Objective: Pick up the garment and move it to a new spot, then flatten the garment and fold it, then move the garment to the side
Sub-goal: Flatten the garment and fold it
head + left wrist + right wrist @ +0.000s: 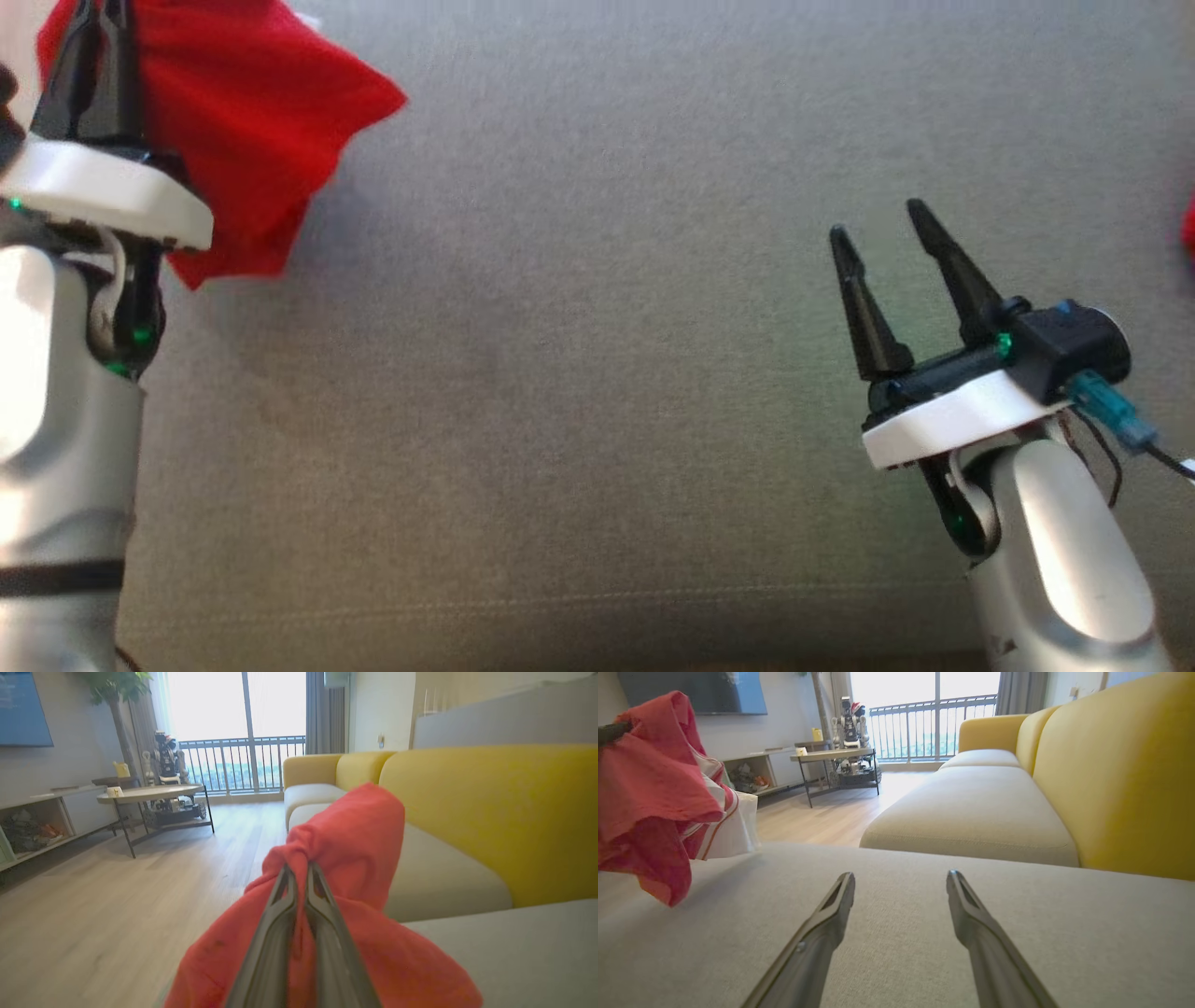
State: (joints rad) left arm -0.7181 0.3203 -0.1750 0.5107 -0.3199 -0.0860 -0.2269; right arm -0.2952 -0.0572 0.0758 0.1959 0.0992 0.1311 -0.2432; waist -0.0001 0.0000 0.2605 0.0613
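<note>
The garment (252, 121) is red cloth with a white, striped part, bunched at the upper left of the head view. My left gripper (101, 11) is shut on it, and the cloth hangs from the closed fingers above the grey cushion. In the left wrist view the garment (359, 840) drapes over both fingers, with my left gripper (299, 865) pinching a fold. In the right wrist view the garment (654, 793) hangs at the far left, clear of the cushion. My right gripper (876, 217) stands open at the right over bare cushion, nothing between its fingers; the right gripper (901, 879) is open there too.
I work over a grey sofa cushion (579, 373) with a seam near its front edge. A yellow backrest (1120, 765) runs along one side. Beyond are a wood floor (117, 891), a round coffee table (149, 794) and a low shelf unit (42, 816).
</note>
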